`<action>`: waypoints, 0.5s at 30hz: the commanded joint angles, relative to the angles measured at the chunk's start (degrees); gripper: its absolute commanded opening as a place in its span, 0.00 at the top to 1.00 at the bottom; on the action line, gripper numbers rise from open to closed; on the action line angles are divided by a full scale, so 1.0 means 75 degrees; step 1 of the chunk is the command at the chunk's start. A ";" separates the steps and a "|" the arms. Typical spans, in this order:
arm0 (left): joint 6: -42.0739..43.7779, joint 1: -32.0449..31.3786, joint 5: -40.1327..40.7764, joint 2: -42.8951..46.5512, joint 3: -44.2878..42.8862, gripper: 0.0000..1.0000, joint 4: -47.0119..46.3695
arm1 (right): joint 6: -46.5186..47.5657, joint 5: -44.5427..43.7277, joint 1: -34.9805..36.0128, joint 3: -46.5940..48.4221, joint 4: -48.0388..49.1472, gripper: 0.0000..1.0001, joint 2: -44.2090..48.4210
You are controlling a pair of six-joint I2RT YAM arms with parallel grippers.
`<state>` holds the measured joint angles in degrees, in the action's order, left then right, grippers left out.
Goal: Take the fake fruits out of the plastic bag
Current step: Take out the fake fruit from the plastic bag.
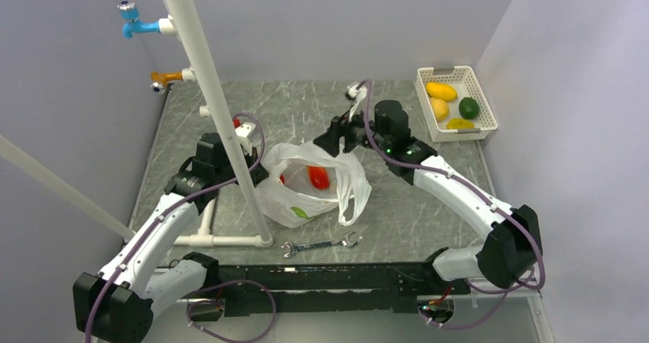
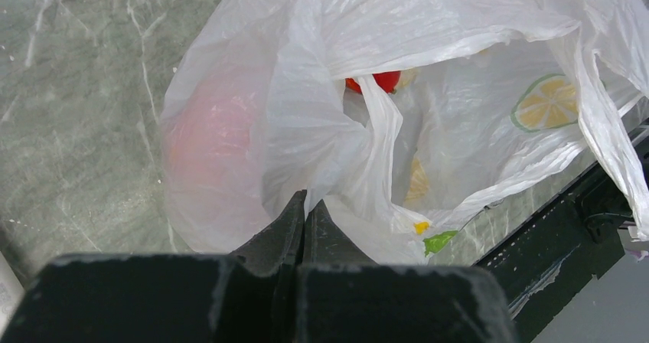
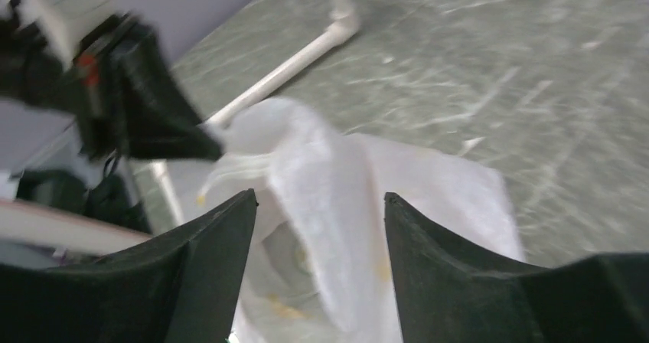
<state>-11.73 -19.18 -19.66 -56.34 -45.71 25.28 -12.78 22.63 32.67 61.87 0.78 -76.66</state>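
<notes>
- We see the thin, crinkly white plastic bag [image 1: 294, 206] printed with citrus slices and green leaves lying near the middle of the grey-green marbled table [image 1: 428, 197], its mouth gaping upward.
- Inside the bag lie 2 red fake fruits [image 1: 318, 178]. In the left wrist view one of them shows through the film as a pinkish round shape.
- The left gripper [image 2: 306, 199] has its 2 fingers pressed together on the bag's left rim, and the film bunches right at their tips. From the right wrist camera we see that rim drawn to a point at those tips.
- The right gripper [image 3: 320, 197] is at the bag's far right edge with its fingers spread. A raised fold of the bag stands between them, and we cannot tell whether either finger touches it.
- A white lattice plastic basket [image 1: 445, 70] sits in the far right corner, well apart from the bag, holding 3 yellow fake fruits [image 1: 441, 90] and 1 green one [image 1: 469, 107].
- A silver open-ended wrench [image 1: 320, 245] lies on the table just in front of the bag.
</notes>
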 commanded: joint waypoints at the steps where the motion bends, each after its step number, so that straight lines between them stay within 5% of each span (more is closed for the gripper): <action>1: -0.0062 0.0060 -0.0236 0.0247 0.0037 1.00 -0.0410 | 0.0775 0.0732 0.1001 0.0003 -0.0470 0.40 -0.0287; 4: -0.0073 0.0061 -0.0283 0.0266 0.0053 1.00 -0.0440 | 0.0719 0.0057 0.1541 -0.0052 -0.0534 0.55 -0.0636; 9: -0.0084 0.0061 -0.0371 0.0330 0.0106 1.00 -0.0488 | 0.0458 -0.0289 0.1672 -0.0037 -0.0471 0.66 -0.1115; 15: -0.0081 0.0061 -0.0686 0.0594 0.0226 1.00 -0.0788 | 0.0649 -0.0912 0.1896 0.0339 -0.0879 0.66 -0.2088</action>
<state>-11.77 -18.94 -21.78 -54.19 -44.53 23.31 -9.08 20.36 45.71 61.25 -4.36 -88.18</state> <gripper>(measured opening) 0.012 0.328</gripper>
